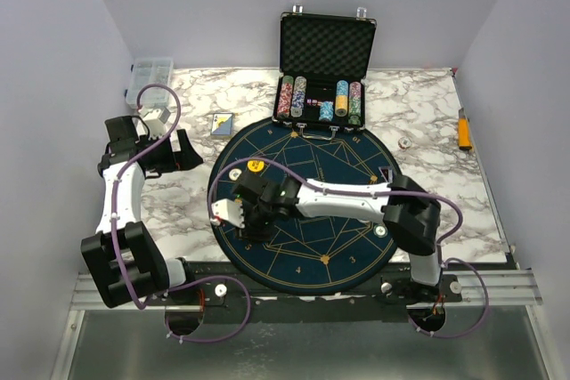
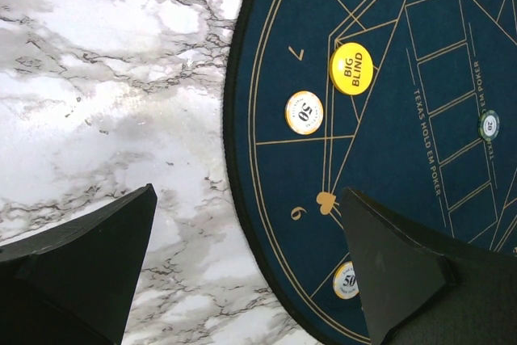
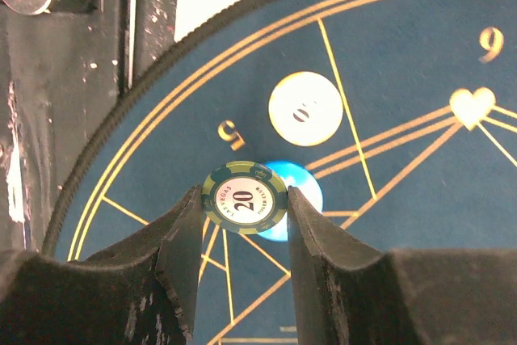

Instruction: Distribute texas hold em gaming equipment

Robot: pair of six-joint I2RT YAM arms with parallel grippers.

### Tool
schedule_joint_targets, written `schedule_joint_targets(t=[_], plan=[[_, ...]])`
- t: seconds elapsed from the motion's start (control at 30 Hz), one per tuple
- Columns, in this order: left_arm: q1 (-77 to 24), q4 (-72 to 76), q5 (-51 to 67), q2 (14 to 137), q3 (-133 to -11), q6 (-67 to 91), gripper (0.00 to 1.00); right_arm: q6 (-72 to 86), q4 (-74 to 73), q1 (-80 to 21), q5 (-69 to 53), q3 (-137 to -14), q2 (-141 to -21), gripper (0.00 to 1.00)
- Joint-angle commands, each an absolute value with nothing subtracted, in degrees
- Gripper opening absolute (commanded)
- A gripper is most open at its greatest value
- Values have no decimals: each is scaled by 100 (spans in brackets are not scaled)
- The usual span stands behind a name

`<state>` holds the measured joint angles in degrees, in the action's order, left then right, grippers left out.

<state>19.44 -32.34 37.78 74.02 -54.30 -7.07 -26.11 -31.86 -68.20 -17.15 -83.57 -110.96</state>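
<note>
My right gripper (image 3: 245,194) is shut on the rim of a green and cream "20" chip (image 3: 245,199), held on edge just above the dark-blue mat (image 3: 404,54). A blue disc (image 3: 300,199) lies flat on the mat right behind the chip, and a cream chip (image 3: 305,108) lies a little beyond it. In the top view this gripper (image 1: 233,213) is over the mat's left side. My left gripper (image 2: 249,195) is open with nothing in it, over the mat's edge. Beyond it lie a yellow "big blind" disc (image 2: 351,68) and a cream "50" chip (image 2: 304,111).
An open black case (image 1: 325,51) with rows of chips stands behind the mat (image 1: 303,255). A card deck (image 1: 222,123) lies on the marble at the mat's back left, near a clear box (image 1: 149,77). A small white disc (image 1: 403,142) and an orange tool (image 1: 464,129) lie at right.
</note>
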Motion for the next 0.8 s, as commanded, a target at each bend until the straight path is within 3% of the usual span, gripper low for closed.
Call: schedule_joint_targets(t=[0.0,0.57,0.77], plan=[[2003,-3234,3974,7361,-5537,-689,98,-2525,-2643,-7161,-1493,-8425,-11491,31],[2092,-3228,4102,7306,-5511,-712,99,-2531,-2488,-7348,-1309,-8561,-12031,36],[2092,-3234,4112,7303,-5511,-712,98,-2501,-2587,-7356,-1209,-8677,-11903,57]])
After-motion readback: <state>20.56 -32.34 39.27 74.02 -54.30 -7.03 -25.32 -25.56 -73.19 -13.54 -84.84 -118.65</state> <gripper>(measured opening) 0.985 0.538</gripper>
